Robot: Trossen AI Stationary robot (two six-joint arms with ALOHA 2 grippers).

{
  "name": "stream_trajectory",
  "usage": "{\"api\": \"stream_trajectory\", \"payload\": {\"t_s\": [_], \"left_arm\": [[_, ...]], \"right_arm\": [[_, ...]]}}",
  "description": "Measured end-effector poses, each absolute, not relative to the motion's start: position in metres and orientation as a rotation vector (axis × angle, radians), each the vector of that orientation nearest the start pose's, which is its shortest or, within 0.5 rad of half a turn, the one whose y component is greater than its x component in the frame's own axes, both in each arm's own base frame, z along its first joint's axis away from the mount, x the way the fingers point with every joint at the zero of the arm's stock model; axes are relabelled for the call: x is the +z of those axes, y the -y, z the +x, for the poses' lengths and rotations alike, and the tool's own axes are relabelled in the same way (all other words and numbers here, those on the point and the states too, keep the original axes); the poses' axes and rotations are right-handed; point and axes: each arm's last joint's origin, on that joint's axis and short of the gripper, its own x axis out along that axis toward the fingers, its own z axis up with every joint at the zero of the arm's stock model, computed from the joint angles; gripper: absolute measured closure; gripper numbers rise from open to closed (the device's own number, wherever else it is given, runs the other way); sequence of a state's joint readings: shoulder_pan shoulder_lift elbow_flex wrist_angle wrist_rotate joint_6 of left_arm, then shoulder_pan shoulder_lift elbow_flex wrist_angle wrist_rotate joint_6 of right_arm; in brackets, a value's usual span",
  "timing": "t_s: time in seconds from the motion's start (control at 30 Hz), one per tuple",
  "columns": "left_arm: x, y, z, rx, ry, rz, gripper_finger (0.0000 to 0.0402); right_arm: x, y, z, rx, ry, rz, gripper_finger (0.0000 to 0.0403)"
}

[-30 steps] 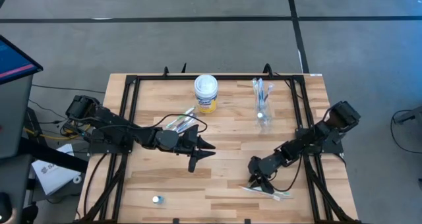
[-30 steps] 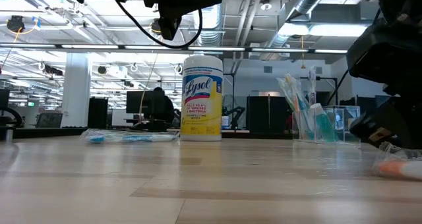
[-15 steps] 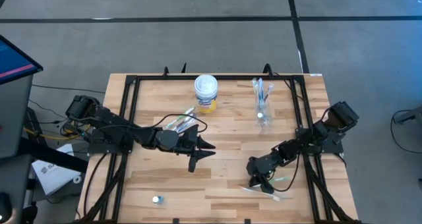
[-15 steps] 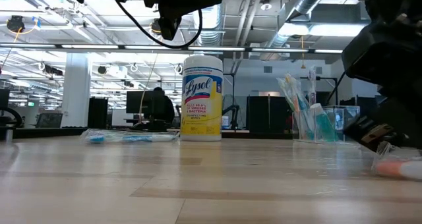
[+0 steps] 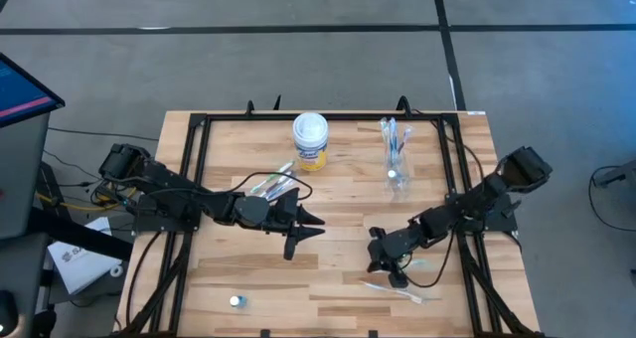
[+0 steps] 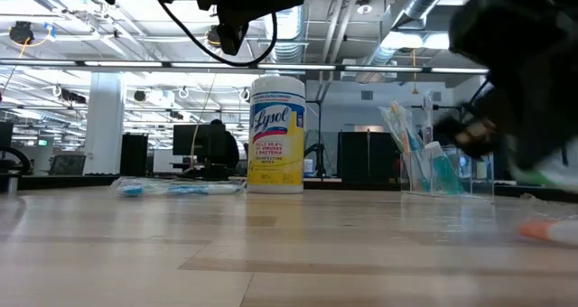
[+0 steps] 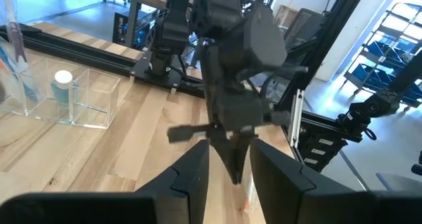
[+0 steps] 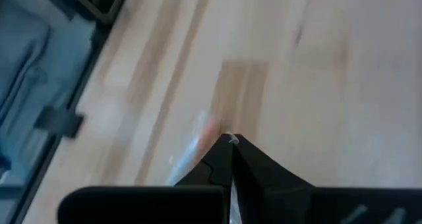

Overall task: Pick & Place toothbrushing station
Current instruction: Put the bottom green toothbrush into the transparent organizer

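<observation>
My right gripper is shut above the table's near right part, on a slim white-and-green toothbrush. A second toothbrush, with an orange part, lies flat on the wood just below it. At the far right, a clear holder stands with several toothbrushes upright in it, and beside it a clear cup with a small blue tube. Wrapped toothbrushes lie left of centre. My left gripper hangs open above the table's middle, with nothing between its fingers. My right gripper pinches the toothbrush between its two fingertips; only a white sliver shows there, so I cannot tell which part it has. The fingers slant down from the table's right. The toothbrush is clear of the wood and sticks out toward the right edge.
A white-lidded yellow canister stands at the far middle. A small blue bottle with a white cap stands near the front left. A black frame runs around the tabletop. Bare wood lies between the two grippers.
My right gripper has shut, rolled a little and risen from the table. One toothbrush has come up with it, clear of the wood. The orange-marked toothbrush has stayed where it lay.
</observation>
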State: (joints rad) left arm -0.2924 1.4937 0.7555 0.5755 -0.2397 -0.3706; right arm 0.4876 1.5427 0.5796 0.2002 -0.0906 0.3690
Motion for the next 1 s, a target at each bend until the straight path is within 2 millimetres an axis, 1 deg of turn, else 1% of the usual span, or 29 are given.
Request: {"api": "stream_trajectory", "payload": {"t_s": [0.1,0.37,0.5,0.6,0.8,1.0], "left_arm": [[0.231,0.084,0.304,-0.023,-0.165,-0.321,0.0296],[0.231,0.084,0.304,-0.025,-0.164,-0.296,0.0296],[0.231,0.084,0.304,-0.025,-0.164,-0.297,0.0296],[0.231,0.084,0.304,-0.024,-0.162,-0.289,0.0296],[0.231,0.083,0.305,0.014,-0.152,-0.264,0.0296],[0.232,0.083,0.305,0.016,-0.146,-0.214,0.0296]], "right_arm": [[0.153,-0.126,0.242,0.401,-0.75,0.161,0.0403],[0.187,-0.115,0.239,0.249,-0.554,0.112,0.0403],[0.202,-0.111,0.238,0.19,-0.453,0.097,0.0403],[0.211,-0.11,0.239,0.192,-0.375,0.096,0.0403],[0.226,-0.105,0.246,0.158,-0.218,0.076,0.0403],[0.241,-0.097,0.252,0.128,-0.051,0.075,0.0403]]}}
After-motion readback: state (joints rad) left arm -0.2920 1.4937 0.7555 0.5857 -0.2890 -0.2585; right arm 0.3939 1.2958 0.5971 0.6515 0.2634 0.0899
